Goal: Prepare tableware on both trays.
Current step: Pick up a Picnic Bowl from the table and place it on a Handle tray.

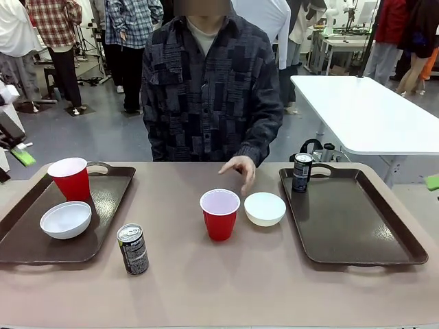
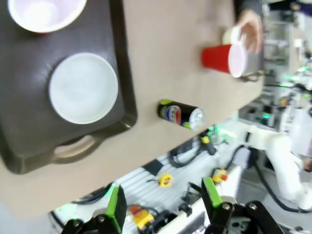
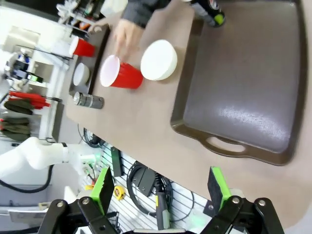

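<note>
The left tray [image 1: 103, 226] holds a red cup [image 1: 70, 178] and a white bowl [image 1: 66, 219]. A dark can [image 1: 133, 249] stands on the table just right of that tray. In the table's middle stand a second red cup [image 1: 219, 214] and a second white bowl [image 1: 265, 208], with the person's hand [image 1: 240, 168] hovering just behind them. The right tray [image 1: 350, 226] carries one can [image 1: 302, 172] at its far left corner. My left gripper [image 2: 164, 200] hangs open and empty, high above the left tray's near end [image 2: 29, 122]. My right gripper [image 3: 160, 187] is open and empty, above the right tray's near edge [image 3: 243, 146].
A white table [image 1: 370, 116] stands behind at the right, and people move about in the background. The brown tabletop [image 1: 226, 288] is bare along its front. Most of the right tray's floor is free.
</note>
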`<state>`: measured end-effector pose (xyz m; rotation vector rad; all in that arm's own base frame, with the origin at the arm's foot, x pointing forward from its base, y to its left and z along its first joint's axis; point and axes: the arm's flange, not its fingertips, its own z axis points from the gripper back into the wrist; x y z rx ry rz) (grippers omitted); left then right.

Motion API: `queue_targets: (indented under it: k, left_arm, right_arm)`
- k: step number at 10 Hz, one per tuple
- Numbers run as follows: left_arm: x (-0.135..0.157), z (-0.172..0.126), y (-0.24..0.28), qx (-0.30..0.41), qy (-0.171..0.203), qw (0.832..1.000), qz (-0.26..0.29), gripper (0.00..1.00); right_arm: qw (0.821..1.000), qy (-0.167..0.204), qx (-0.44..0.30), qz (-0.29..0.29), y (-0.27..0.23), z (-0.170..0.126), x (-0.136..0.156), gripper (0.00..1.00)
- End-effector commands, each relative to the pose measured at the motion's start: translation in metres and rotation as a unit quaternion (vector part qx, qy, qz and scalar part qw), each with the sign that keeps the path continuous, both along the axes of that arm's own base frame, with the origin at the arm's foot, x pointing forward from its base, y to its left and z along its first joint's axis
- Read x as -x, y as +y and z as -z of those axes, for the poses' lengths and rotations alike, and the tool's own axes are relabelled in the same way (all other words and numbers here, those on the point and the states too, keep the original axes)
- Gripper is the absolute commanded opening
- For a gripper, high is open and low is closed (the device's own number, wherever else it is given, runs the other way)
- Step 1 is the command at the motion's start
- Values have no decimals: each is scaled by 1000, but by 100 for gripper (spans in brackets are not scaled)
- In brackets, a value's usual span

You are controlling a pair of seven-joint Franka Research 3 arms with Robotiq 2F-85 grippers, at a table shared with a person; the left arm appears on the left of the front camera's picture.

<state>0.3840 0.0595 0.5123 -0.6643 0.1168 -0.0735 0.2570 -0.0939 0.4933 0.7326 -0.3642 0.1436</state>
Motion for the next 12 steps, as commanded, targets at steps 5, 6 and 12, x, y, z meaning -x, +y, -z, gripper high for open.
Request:
queue_targets:
  k: [5,6,12]
  left_arm:
    - [20,25,74,257,-103,961,-26,82]
    - [14,25,97,280,-106,953,-39,82]
    - [10,38,128,302,-108,946,-47,82]
  right_arm:
    - [995,21,97,-25,137,33,9,100]
    - [994,21,107,-29,152,36,8,100]
    - [977,-6,212,-1,224,81,-11,100]
